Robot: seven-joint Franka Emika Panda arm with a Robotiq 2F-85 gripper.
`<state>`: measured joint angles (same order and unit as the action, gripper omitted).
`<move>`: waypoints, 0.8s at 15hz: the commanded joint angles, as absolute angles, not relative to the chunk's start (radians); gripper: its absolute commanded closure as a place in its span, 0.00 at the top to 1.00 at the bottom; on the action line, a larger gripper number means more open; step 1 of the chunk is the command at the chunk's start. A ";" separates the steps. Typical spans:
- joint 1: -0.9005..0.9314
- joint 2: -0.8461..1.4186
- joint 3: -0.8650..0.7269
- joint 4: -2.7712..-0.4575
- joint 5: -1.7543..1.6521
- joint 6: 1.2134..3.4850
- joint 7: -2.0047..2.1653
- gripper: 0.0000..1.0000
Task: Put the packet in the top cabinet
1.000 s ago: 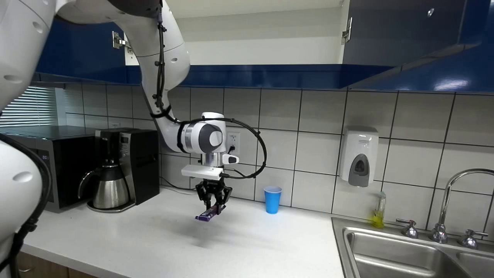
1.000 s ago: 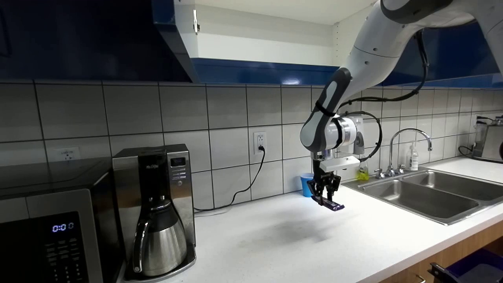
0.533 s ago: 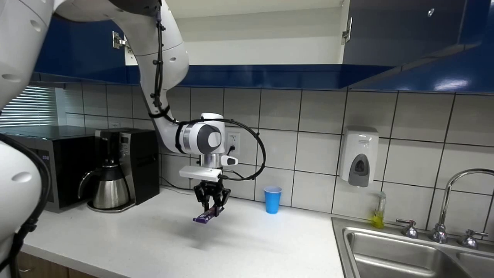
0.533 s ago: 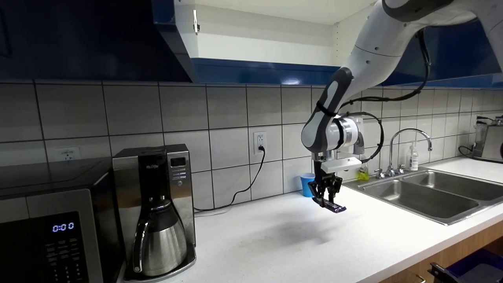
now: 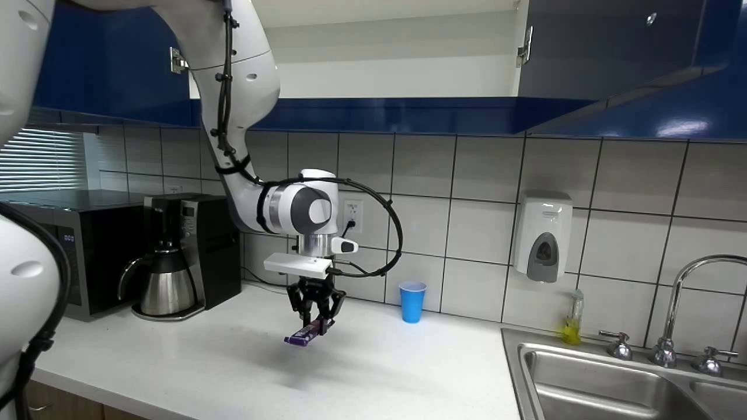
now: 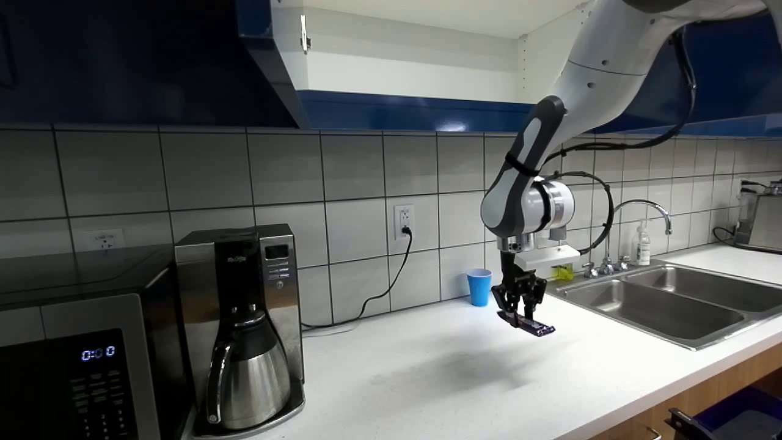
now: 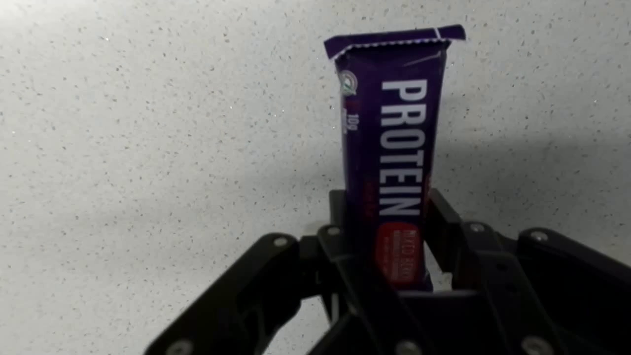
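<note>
Packet (image 7: pixel 389 143) farther from blue cup (image 5: pixel 412 303) than before, tight in claw (image 7: pixel 388 204), outside open top cabinet (image 5: pixel 397 115).

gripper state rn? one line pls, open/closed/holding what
Gripper: closed, holding the purple protein packet across its width, one finger on each long side.

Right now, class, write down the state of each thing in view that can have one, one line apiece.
tool: shut on the packet
packet: held above the counter, no tear showing
top cabinet: open
blue cup: upright, contents not visible
carafe: seated in the coffee maker
microwave display: lit, reading 0:00
wall outlet: plug inserted
faucet: no water seen flowing
yellow bottle: standing
</note>
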<state>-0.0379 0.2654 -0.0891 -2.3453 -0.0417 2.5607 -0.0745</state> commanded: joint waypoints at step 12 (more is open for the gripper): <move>-0.046 0.061 -0.049 -2.517 -0.049 2.558 -0.187 0.16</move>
<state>-0.0364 0.1375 -0.0612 -2.4741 -0.0459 2.5697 -0.1533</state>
